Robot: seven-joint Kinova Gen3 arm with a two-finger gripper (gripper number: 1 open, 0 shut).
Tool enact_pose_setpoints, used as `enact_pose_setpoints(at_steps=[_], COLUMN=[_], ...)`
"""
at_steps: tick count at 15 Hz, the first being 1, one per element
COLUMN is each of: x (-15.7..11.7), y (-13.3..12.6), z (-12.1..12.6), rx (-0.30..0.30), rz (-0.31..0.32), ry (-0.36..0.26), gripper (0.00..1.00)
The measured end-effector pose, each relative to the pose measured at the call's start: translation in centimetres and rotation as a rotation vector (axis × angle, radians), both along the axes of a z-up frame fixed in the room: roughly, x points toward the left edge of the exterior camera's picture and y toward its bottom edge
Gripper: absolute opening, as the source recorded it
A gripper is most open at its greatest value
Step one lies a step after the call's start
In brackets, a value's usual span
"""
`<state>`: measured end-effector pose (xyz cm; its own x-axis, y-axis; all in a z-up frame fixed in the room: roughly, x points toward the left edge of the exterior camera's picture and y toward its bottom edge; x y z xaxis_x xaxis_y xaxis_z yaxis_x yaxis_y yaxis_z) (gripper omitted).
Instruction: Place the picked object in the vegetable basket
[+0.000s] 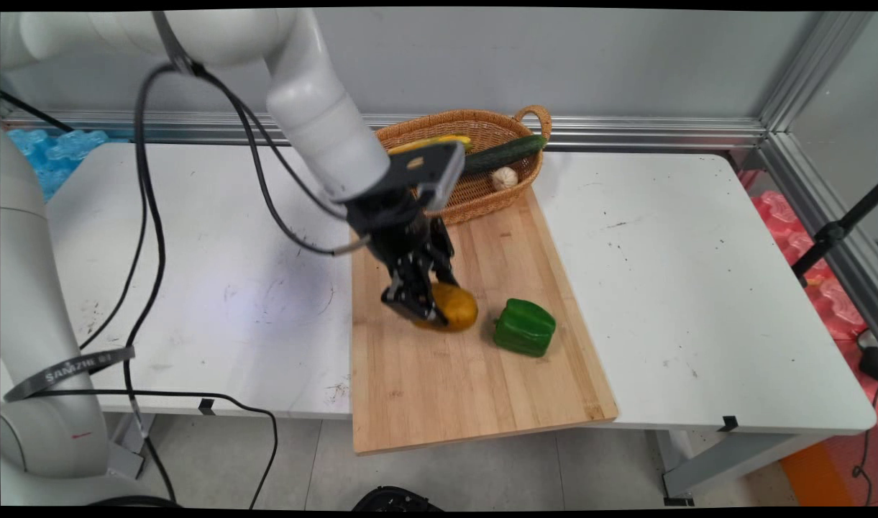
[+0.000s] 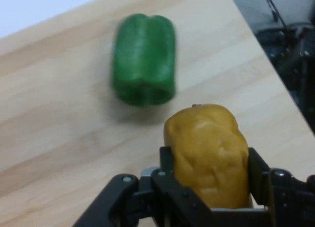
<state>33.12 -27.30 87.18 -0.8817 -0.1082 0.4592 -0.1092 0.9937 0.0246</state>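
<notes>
A yellow-brown potato [image 2: 209,155] is clamped between the fingers of the gripper [image 1: 435,306] over the middle of the wooden cutting board [image 1: 474,374]. A green pepper [image 1: 524,327] lies just beside it, toward the board's right edge.

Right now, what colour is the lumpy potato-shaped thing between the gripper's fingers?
Yellow-brown lumpy potato, clearest in the hand view, clamped in the black gripper.

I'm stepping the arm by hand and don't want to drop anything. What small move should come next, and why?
Probably a short straight lift. The gripper has its fingers on both sides of the potato, which looks low over the cutting board. The green pepper lies close beside it, so moving sideways first could knock it.
</notes>
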Motion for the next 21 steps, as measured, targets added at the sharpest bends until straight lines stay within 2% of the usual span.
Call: enact_pose_setpoints(at_steps=[5, 9, 14, 21], x=[3.5, 6.5, 8.6, 9.4], y=[-3.0, -6.3, -10.3, -17.1], z=[4.4, 6.1, 6.0, 3.5], rx=[-0.032, -0.069, -0.105, -0.149], rz=[0.208, 0.371, 0.496, 0.618], ry=[0.028, 0.034, 0.034, 0.05], gripper=[0.0, 0.0, 0.0, 0.0])
